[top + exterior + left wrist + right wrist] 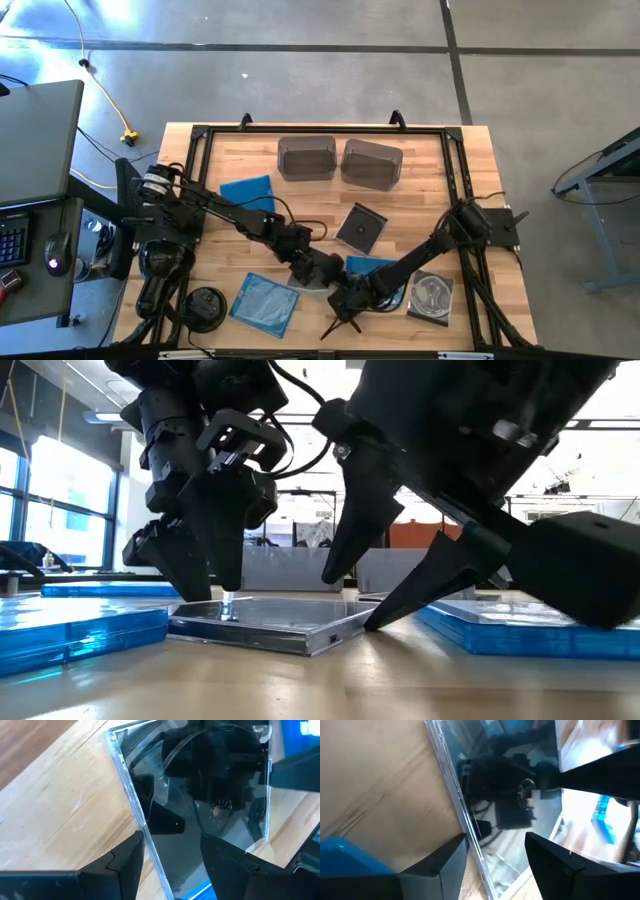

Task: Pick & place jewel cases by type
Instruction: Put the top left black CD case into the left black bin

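Observation:
A glossy clear jewel case (303, 284) (270, 622) lies flat on the wood near the table's near edge, and both grippers are over it. My left gripper (312, 272) (212, 595) (172, 865) points down, open. One finger is over the case (200, 795), the other over bare wood beside its edge. My right gripper (345, 305) (385, 595) (497, 865) slants down from the right, open, astride another edge of the case (510, 795). Three blue cases (247, 190) (265, 303) (372, 265), a dark case (360, 228) and a clear case with a silver disc (432, 295) lie flat around them. My left gripper has its fingertips (225, 598) down at the case's top face; I cannot tell whether they touch it. My right gripper has its lower fingertip (378, 622) at the case's right-hand corner (345, 632), level with the table; whether it touches cannot be told.
Two smoky grey bins (306, 158) (372, 163) stand side by side at the far edge. A round black object (205, 305) sits at the near left corner. A black frame (460, 190) borders the table. Bare wood lies between the bins and the cases.

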Available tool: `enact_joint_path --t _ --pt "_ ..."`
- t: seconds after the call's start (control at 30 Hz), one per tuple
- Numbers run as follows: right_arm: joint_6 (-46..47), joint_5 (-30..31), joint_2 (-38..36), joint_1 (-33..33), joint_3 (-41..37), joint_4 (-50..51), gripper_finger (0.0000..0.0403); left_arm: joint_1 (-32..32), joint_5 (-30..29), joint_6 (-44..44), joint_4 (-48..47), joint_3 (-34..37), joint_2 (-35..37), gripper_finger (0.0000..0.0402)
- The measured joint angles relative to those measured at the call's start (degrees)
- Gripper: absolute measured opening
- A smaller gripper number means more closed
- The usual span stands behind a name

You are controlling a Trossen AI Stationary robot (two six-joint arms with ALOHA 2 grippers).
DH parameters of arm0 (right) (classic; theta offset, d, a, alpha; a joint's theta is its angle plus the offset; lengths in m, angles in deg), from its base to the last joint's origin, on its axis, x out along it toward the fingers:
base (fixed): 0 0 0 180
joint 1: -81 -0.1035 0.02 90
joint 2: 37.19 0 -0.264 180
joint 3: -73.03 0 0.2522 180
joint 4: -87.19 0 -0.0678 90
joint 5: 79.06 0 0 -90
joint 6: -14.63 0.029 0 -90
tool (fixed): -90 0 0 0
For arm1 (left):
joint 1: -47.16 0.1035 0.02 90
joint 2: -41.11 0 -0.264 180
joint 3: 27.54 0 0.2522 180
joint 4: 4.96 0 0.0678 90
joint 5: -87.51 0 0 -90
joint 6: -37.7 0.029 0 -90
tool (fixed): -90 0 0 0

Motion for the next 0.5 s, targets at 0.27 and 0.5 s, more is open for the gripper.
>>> enact_joint_path --t 0.27,0.5 --pt "0.26 2.81 0.02 -1.83 -0.04 0.21 0.0197 -0.02 -0.68 2.28 2.65 -0.36 0.94 0.0190" --pt "0.27 12.28 0.02 -4.61 -0.04 1.55 0.0197 -0.02 -0.60 2.74 4.31 -0.40 1.18 0.0190"
